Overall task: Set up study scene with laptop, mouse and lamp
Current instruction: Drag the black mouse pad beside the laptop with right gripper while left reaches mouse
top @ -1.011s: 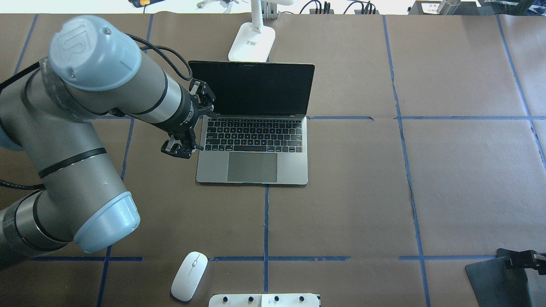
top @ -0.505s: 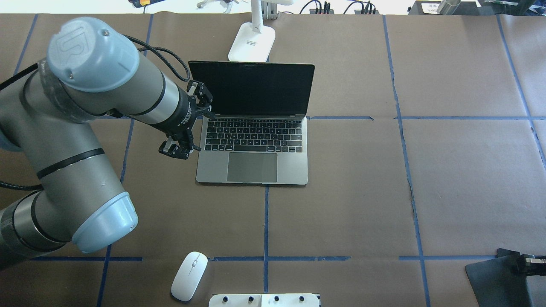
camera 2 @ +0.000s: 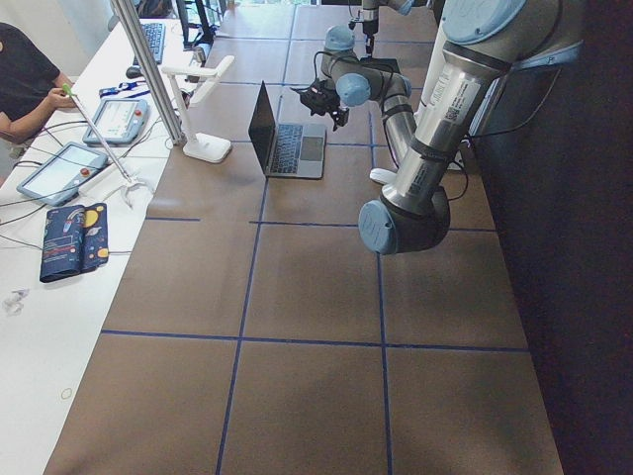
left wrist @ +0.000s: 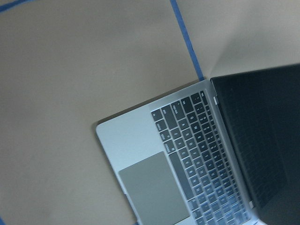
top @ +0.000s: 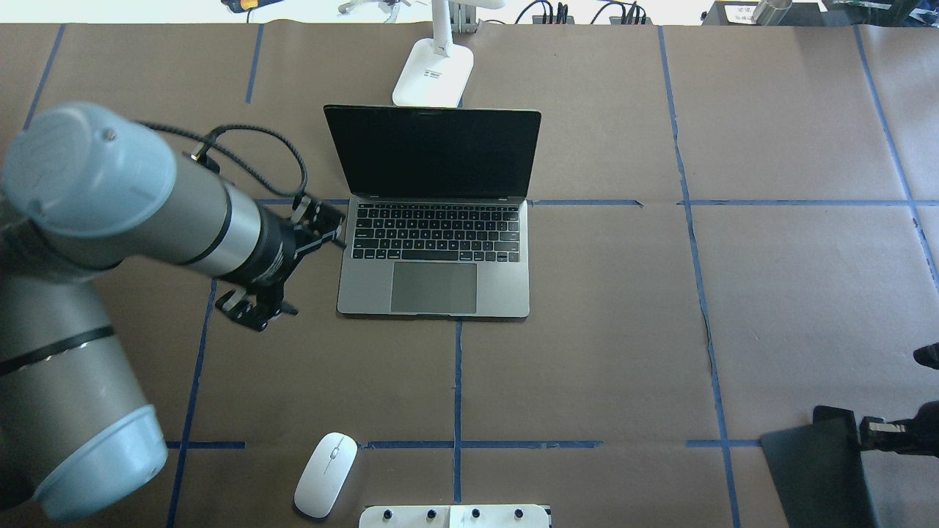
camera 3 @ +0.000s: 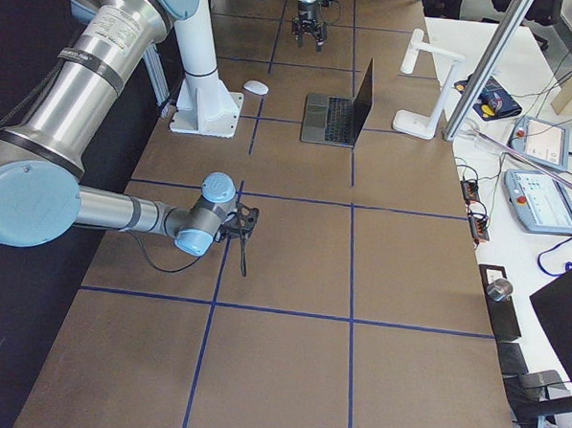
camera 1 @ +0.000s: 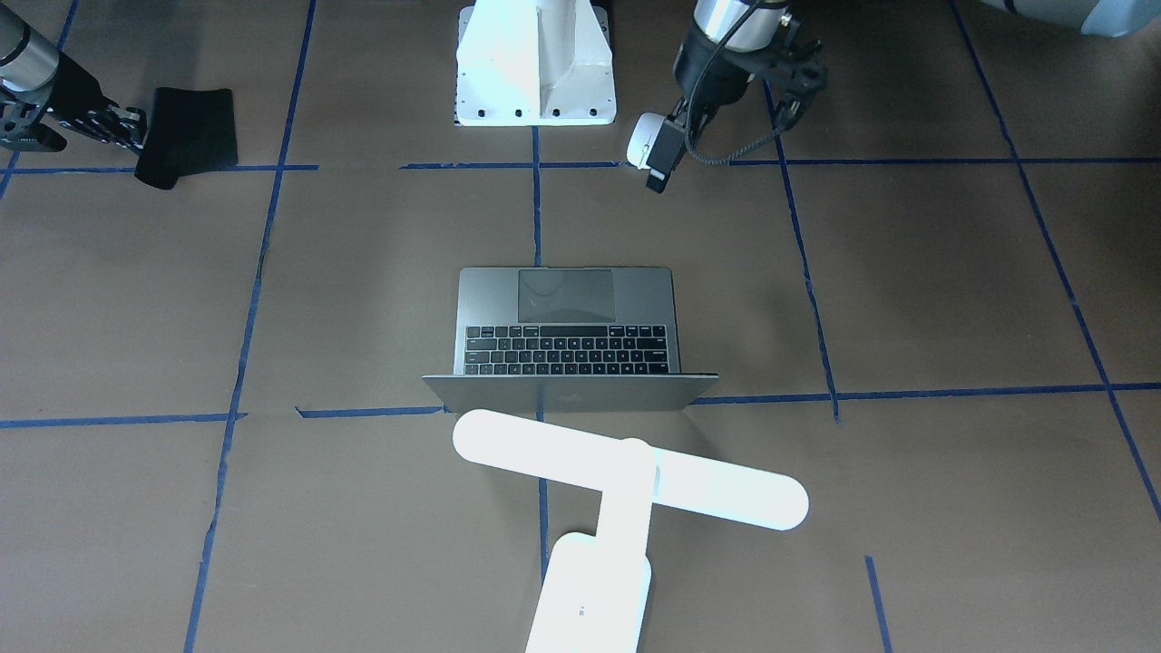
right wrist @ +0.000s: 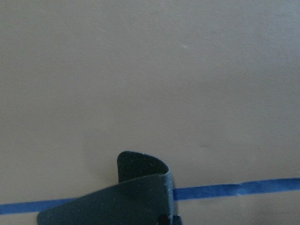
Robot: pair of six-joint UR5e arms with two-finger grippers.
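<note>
Left gripper [top: 319, 279] hangs empty, spread wide. Mouse [top: 326, 473] lies by the desk's [top: 623, 352] robot-side edge. It looks light and slick, so I'd pinch its long sides low. Laptop [top: 436, 293] sits open mid-desk just right of that gripper, lamp [top: 433, 73] behind it at the far edge. Right gripper [top: 869, 433] is clamped on a floppy mouse pad [top: 814, 477] near the robot-side right corner.

- Silver-grey tubes capped in pale blue are seen on the left arm [top: 183, 220], at frame left.
- A black cable [top: 249, 130] is looped at its wrist.
</note>
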